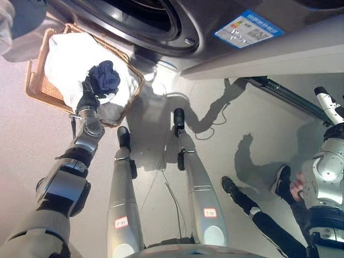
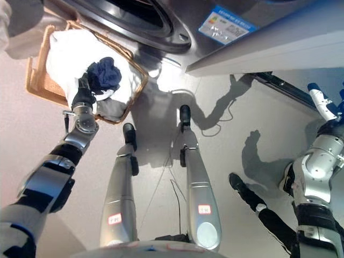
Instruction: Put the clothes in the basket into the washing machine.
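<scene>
A wicker basket (image 1: 33, 80) lined with white cloth (image 1: 67, 54) stands on the floor at the upper left. A dark blue garment (image 1: 105, 78) lies bunched on the white cloth. My left hand (image 1: 87, 101) is inside the basket, against the garment's lower left edge. The washing machine (image 1: 215, 16) is right behind the basket, its round drum opening (image 1: 137, 19) dark. My right hand (image 1: 328, 101) is held out at the far right, away from the basket, with straight fingers and nothing in it.
A person's legs in black shoes (image 1: 236, 191) stand on the floor at the lower right. A black stand leg (image 1: 285, 94) runs along the floor under a pale grey slab (image 1: 279, 54). A blue label (image 1: 247, 28) is on the machine's front.
</scene>
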{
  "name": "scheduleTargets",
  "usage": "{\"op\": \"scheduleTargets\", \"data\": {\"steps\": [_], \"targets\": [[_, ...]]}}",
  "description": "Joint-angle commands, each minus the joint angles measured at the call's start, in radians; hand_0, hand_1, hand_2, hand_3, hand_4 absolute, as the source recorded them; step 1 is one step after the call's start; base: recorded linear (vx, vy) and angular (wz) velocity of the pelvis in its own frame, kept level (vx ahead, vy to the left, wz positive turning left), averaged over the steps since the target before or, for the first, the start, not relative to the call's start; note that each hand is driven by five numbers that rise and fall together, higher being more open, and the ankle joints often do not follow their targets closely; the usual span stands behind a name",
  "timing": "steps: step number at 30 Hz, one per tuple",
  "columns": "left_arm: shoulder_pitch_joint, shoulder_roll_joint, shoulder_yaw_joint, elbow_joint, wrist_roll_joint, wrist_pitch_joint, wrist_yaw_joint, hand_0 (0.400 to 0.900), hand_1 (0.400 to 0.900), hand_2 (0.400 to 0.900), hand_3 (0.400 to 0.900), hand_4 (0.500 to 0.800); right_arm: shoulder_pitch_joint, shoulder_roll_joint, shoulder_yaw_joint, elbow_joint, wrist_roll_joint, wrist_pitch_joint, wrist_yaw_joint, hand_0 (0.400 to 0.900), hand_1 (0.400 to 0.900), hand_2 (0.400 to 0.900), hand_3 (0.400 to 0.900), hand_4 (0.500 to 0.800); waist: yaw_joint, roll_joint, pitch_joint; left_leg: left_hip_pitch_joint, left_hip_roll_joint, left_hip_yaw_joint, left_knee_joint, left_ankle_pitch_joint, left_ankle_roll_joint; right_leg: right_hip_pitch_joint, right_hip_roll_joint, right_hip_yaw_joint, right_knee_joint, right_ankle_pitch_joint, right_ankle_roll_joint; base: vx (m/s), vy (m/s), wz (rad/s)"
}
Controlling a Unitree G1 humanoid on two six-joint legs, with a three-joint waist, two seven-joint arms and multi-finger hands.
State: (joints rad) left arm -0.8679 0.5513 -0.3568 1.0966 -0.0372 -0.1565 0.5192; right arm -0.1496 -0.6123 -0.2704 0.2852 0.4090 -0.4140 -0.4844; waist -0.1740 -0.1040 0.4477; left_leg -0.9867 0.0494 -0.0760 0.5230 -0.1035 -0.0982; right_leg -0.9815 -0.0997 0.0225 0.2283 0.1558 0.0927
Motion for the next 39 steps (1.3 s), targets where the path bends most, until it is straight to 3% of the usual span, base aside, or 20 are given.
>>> {"op": "scheduleTargets", "data": {"steps": [1,5,8,12,14,15,16,17,18,20,22,29,36,39], "targets": [[-0.034,0.066,0.024,0.035,0.020,-0.019,0.067,0.900,0.900,0.900,0.900,0.800,0.081,-0.087,-0.147,-0.137,-0.016,-0.107,-0.093,0.900,0.900,0.900,0.900,0.800,-0.017,0.020,-0.017,0.004,-0.059,0.026,-0.095,0.022,0.120,-0.056,0.035,-0.006,0.035,0.010,0.023,-0.03,-0.005,0.01],[-0.085,0.090,0.013,0.062,0.019,-0.015,0.087,0.900,0.900,0.900,0.900,0.800,0.094,-0.070,-0.164,-0.169,-0.030,-0.122,-0.109,0.900,0.900,0.900,0.900,0.800,-0.036,0.022,-0.016,-0.061,-0.057,0.031,-0.055,0.009,0.121,-0.128,0.039,0.001,0.068,0.007,0.027,-0.03,0.000,-0.03],[-0.137,0.125,-0.045,0.067,0.096,0.010,0.125,0.900,0.900,0.900,0.900,0.800,0.107,-0.065,-0.173,-0.199,-0.048,-0.140,-0.122,0.900,0.900,0.900,0.900,0.800,-0.051,0.023,-0.017,-0.112,-0.053,0.032,-0.024,-0.003,0.126,-0.177,0.042,0.001,0.088,0.004,0.032,-0.03,0.009,-0.08],[-0.180,0.160,-0.083,0.080,0.155,0.036,0.162,0.900,0.900,0.900,0.900,0.800,0.128,-0.055,-0.185,-0.229,-0.066,-0.161,-0.131,0.900,0.900,0.900,0.900,0.800,-0.060,0.026,-0.021,-0.162,-0.052,0.027,0.005,-0.010,0.127,-0.217,0.041,-0.002,0.107,-0.003,0.033,-0.01,-0.017,0.04],[-0.195,0.170,-0.102,0.085,0.180,0.047,0.175,0.808,0.808,0.808,0.808,0.745,0.131,-0.051,-0.189,-0.245,-0.068,-0.172,-0.130,0.900,0.900,0.900,0.900,0.800,-0.056,0.036,-0.030,-0.164,-0.047,0.017,0.007,-0.040,0.126,-0.229,0.053,0.001,0.121,-0.033,0.040,0.10,0.011,-0.13],[-0.205,0.170,-0.107,0.091,0.184,0.052,0.177,0.561,0.561,0.561,0.561,0.596,0.130,-0.049,-0.188,-0.254,-0.072,-0.174,-0.131,0.900,0.900,0.900,0.900,0.800,-0.058,0.037,-0.031,-0.172,-0.046,0.019,0.010,-0.042,0.126,-0.236,0.055,0.001,0.124,-0.035,0.040,0.10,0.015,-0.16],[-0.215,0.170,-0.112,0.095,0.182,0.052,0.176,0.400,0.400,0.400,0.400,0.500,0.127,-0.048,-0.187,-0.257,-0.074,-0.174,-0.134,0.900,0.900,0.900,0.900,0.800,-0.059,0.037,-0.032,-0.177,-0.047,0.019,0.012,-0.041,0.126,-0.244,0.056,0.002,0.126,-0.036,0.039,-0.11,-0.015,0.08],[-0.223,0.168,-0.116,0.096,0.179,0.051,0.176,0.400,0.400,0.400,0.400,0.500,0.126,-0.048,-0.183,-0.262,-0.073,-0.174,-0.134,0.900,0.900,0.900,0.900,0.800,-0.068,0.033,-0.026,-0.192,-0.051,0.032,0.012,-0.013,0.128,-0.255,0.047,-0.004,0.119,-0.010,0.032,0.00,0.000,0.00],[-0.228,0.168,-0.120,0.098,0.179,0.047,0.172,0.400,0.400,0.400,0.400,0.500,0.123,-0.047,-0.178,-0.246,-0.067,-0.174,-0.132,0.900,0.900,0.900,0.900,0.800,-0.063,0.038,-0.033,-0.182,-0.047,0.023,0.011,-0.042,0.127,-0.250,0.057,0.002,0.127,-0.038,0.039,0.00,0.000,0.00],[-0.240,0.164,-0.127,0.098,0.177,0.040,0.163,0.400,0.400,0.400,0.400,0.500,0.110,-0.054,-0.169,-0.217,-0.058,-0.176,-0.130,0.900,0.900,0.900,0.900,0.800,-0.071,0.034,-0.028,-0.198,-0.053,0.035,0.014,-0.017,0.131,-0.263,0.049,-0.003,0.120,-0.011,0.031,-0.05,-0.010,0.04],[-0.239,0.163,-0.131,0.093,0.178,0.033,0.157,0.400,0.400,0.400,0.400,0.500,0.106,-0.053,-0.164,-0.208,-0.063,-0.175,-0.129,0.900,0.900,0.900,0.900,0.800,-0.066,0.042,-0.037,-0.185,-0.048,0.028,0.010,-0.046,0.131,-0.257,0.060,0.004,0.126,-0.037,0.039,0.06,0.007,-0.07],[-0.228,0.139,-0.102,0.099,0.150,0.020,0.153,0.400,0.400,0.400,0.400,0.500,0.105,-0.034,-0.156,-0.193,-0.071,-0.174,-0.124,0.900,0.900,0.900,0.900,0.800,-0.067,0.050,-0.053,-0.169,-0.051,0.033,-0.001,-0.045,0.133,-0.249,0.063,0.002,0.129,-0.045,0.036,0.02,-0.007,0.00],[-0.176,0.090,-0.058,0.076,0.118,0.003,0.147,0.400,0.400,0.400,0.400,0.500,0.084,-0.016,-0.114,-0.157,-0.069,-0.156,-0.116,0.900,0.900,0.900,0.900,0.800,-0.059,0.058,-0.069,-0.110,-0.063,0.048,-0.043,-0.003,0.133,-0.199,0.044,-0.012,0.120,-0.027,0.022,-0.01,-0.028,0.14],[-0.137,0.051,-0.045,0.053,0.119,-0.004,0.138,0.400,0.400,0.400,0.400,0.500,0.046,-0.014,-0.060,-0.108,-0.063,-0.135,-0.101,0.900,0.900,0.900,0.900,0.800,-0.036,0.066,-0.078,-0.022,-0.070,0.048,-0.099,0.012,0.129,-0.124,0.036,-0.020,0.112,-0.031,0.017,0.05,-0.015,0.16]]}}
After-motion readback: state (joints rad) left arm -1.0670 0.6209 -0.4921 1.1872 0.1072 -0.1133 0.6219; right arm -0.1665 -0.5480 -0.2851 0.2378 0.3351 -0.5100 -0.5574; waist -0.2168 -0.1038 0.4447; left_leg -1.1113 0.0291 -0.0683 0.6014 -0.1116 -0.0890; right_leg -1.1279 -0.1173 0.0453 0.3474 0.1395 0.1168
